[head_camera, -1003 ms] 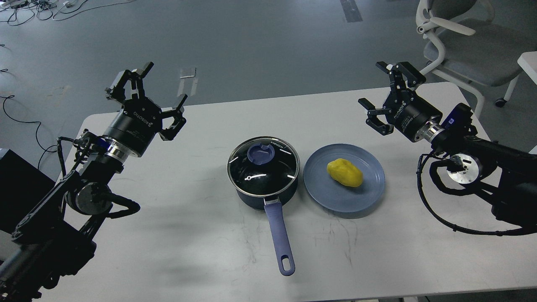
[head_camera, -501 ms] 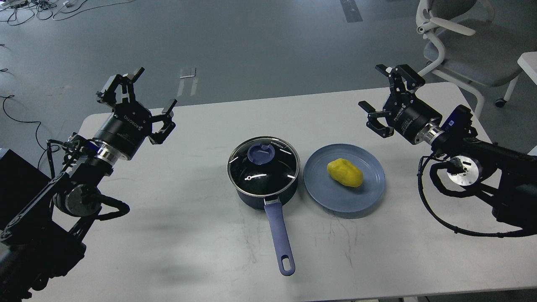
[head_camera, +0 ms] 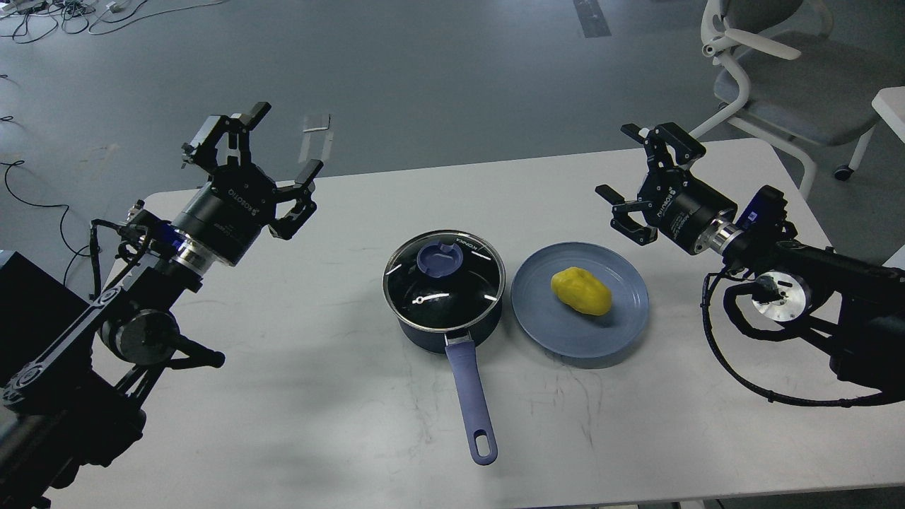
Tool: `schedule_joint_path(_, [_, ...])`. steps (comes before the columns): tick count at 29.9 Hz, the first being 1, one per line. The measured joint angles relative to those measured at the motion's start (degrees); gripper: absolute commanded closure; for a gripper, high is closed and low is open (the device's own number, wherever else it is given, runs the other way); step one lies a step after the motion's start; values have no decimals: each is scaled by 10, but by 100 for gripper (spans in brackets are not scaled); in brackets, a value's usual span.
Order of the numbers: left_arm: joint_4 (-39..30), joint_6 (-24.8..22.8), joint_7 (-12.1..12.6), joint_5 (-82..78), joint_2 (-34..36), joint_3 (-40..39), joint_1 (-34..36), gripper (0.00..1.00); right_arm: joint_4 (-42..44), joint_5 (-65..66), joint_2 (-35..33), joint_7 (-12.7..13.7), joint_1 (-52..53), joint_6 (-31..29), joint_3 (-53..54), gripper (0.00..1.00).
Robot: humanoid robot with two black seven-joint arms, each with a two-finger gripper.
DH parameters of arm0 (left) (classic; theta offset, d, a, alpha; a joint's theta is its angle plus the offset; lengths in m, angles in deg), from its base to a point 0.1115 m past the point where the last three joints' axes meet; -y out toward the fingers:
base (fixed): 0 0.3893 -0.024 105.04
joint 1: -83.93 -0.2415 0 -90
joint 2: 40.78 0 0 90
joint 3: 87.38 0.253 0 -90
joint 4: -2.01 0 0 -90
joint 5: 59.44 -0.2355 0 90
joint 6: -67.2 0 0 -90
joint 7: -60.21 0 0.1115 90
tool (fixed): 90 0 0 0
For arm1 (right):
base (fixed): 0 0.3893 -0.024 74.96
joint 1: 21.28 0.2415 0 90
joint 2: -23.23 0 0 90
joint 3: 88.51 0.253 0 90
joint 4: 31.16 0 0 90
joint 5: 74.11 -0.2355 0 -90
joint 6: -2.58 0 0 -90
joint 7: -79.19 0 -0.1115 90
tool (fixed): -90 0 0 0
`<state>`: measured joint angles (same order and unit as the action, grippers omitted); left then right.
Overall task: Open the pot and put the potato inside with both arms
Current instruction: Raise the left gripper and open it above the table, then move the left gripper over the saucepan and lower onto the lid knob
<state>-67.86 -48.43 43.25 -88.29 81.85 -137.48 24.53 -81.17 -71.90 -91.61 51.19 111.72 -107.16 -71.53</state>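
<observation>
The dark navy pot stands mid-table, its periwinkle handle pointing toward me. A glass lid with a blue knob covers it. The yellow potato lies on a blue plate just right of the pot. My left gripper is open and empty, raised above the table's far left, well left of the pot. My right gripper is open and empty, raised above the far right, behind and to the right of the plate.
The white table carries only the pot and plate. A grey office chair stands behind the table's right corner. Cables lie on the floor at far left.
My left gripper has swung up and to the right, back toward the pot side. My right gripper has shifted slightly left, toward the plate.
</observation>
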Motion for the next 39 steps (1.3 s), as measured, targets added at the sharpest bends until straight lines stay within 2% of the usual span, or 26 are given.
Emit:
schedule_joint_path(6, [-84,1,1,-231,44,0,49,2,0,0,0,0,-1,3,1,0])
schedule_joint_path(14, [-137,2,-4,-549,39,20,120,2,0,0,-2,0,-8,4,1,0])
schedule_joint_path(19, [-128,33,-29,-715,7,137,181,2,0,0,-8,0,-17,2,3,0])
schedule_joint_path(23, [-100,68,-35,-790,-18,198,200,2,0,0,-14,0,-28,0,6,0])
schedule_joint_path(33, [-15,90,-39,-851,-65,255,197,2,-2,0,-18,0,-41,0,11,0])
schedule_joint_path(39, [1,101,-40,-853,-78,268,188,2,-1,0,-18,0,-41,1,11,0])
